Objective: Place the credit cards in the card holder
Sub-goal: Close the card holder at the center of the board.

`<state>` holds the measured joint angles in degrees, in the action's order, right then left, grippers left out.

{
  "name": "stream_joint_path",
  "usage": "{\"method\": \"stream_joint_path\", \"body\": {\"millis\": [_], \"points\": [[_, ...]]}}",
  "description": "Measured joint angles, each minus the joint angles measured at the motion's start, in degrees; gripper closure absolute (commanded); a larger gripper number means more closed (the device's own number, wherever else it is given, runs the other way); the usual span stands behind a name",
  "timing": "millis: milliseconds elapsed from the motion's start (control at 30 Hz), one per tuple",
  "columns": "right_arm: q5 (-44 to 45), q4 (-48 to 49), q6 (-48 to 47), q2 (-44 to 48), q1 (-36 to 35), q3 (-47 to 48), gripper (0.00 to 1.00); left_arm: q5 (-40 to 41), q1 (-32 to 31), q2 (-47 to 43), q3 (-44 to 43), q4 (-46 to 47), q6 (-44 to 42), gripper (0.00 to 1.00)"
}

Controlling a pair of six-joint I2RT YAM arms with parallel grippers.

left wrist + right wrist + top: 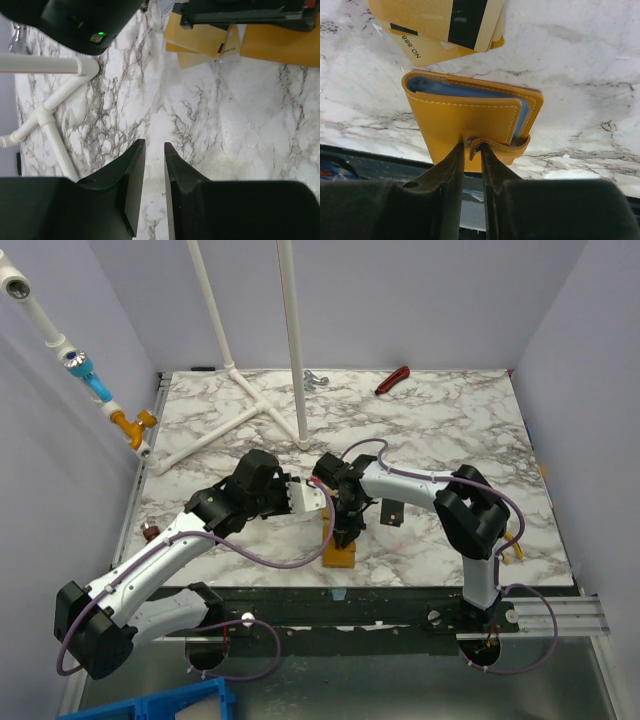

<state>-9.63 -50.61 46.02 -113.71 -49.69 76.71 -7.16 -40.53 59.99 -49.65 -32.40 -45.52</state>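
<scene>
2 right fingers [472, 150] barely apart at card holder [470, 120] strap | cards [440, 25] beyond

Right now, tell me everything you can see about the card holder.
The card holder is a mustard-yellow, leather-looking wallet with pale stitching, folded nearly shut, pale blue sleeves showing along its edges. It lies flat on the marble table near the front edge. A snap strap wraps one side; the right gripper fingertips sit at that strap. Gold-tan cards lie just beyond.

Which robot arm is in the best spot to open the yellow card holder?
Probably the right. Its hand is already at the card holder, fingers either side of the strap. The left hand hangs over bare marble table, away from it.
</scene>
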Motion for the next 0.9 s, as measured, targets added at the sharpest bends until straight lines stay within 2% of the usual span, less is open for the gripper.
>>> {"method": "stream_joint_path", "body": {"millis": [167,433,700,900], "points": [[4.9,-0.5,2.4,0.1,-2.6,0.9,0.72,-1.6,4.9,-1.7,0.0,-0.4,0.3,0.76],[17.9,-2.9,3.0,-1.0,-9.6,3.8,0.74,-2.9,5.7,-1.8,0.4,-1.4,1.1,0.76],[22.3,-5.0,2.3,-2.3,-11.5,5.8,0.74,-3.7,8.2,-3.5,0.8,-4.7,1.4,0.76],[25.2,-4.2,-0.2,-2.3,-12.9,5.8,0.65,-5.6,11.6,-3.5,-1.3,-7.4,2.7,0.76]]}}
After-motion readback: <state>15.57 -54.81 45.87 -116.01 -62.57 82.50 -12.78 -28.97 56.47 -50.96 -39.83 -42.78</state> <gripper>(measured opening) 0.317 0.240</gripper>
